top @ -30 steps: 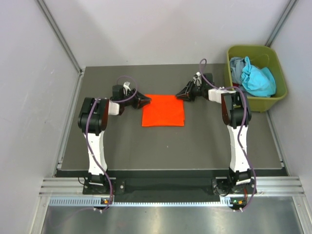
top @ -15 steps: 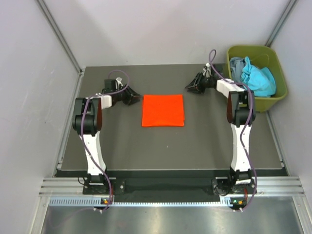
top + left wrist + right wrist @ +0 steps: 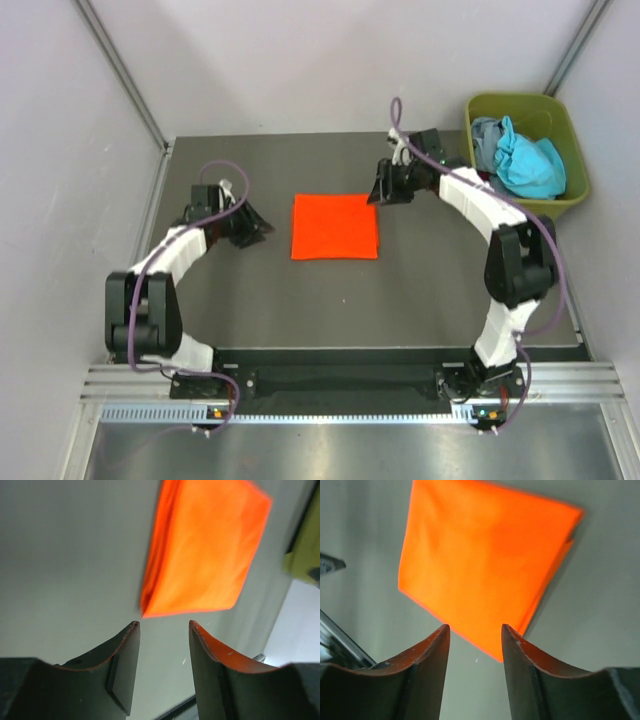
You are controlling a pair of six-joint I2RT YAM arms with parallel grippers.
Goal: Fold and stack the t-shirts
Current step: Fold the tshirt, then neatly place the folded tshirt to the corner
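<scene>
My left wrist view shows the orange shirt (image 3: 200, 555) blurred and cut off at twelve o'clock. At three o'clock, that fuzzy green edge may be the bin (image 3: 305, 550).

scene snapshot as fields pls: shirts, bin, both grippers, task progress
orange t-shirt: folded into a flat square, lying mid-table
teal t-shirt: crumpled in the bin
grey t-shirt: crumpled in the bin, left of the teal one
bin: olive-green, at the far right corner
left gripper: open, empty, just left of the orange t-shirt, clear of it
right gripper: open, empty, by the orange t-shirt's far right corner
progress: one shirt folded, two not yet taken out
</scene>
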